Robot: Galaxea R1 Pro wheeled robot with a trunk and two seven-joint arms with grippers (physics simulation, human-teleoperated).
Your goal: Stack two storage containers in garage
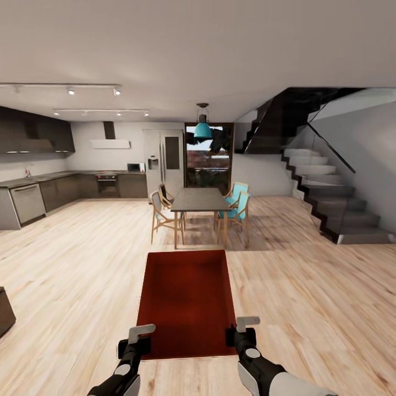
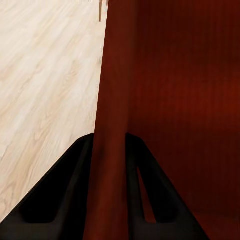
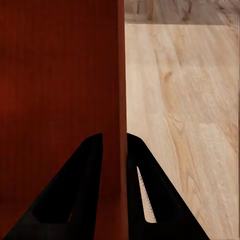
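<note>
The jaws of the left gripper (image 1: 137,341) are closed on the left wall of a storage container (image 1: 187,302). In the left wrist view, one black finger (image 2: 60,195) is seen on each side of that red wall. The jaws of the right gripper (image 1: 242,333) are closed on the right wall in the same way. So the storage container is held between the two arms, low and close in front of the robot. It is seen from above. It is open on top and nothing is seen inside it.

Under it, a light wood floor (image 1: 308,286) is seen. Farther off, a dark dining table (image 1: 201,199) is set with wooden chairs and blue chairs around it. A blue lamp (image 1: 202,129) is hung above it. On the far left, a kitchen is seen, with a long tabletop (image 1: 49,177) and a tall fridge (image 1: 164,160). On the right, dark stairs (image 1: 330,198) are seen going up.

The task looks to be at an early part. One container has been picked up and is being carried. No garage, grey floor or red car is seen yet. The container has not been set down, and the second one must be fetched and stacked after that.
</note>
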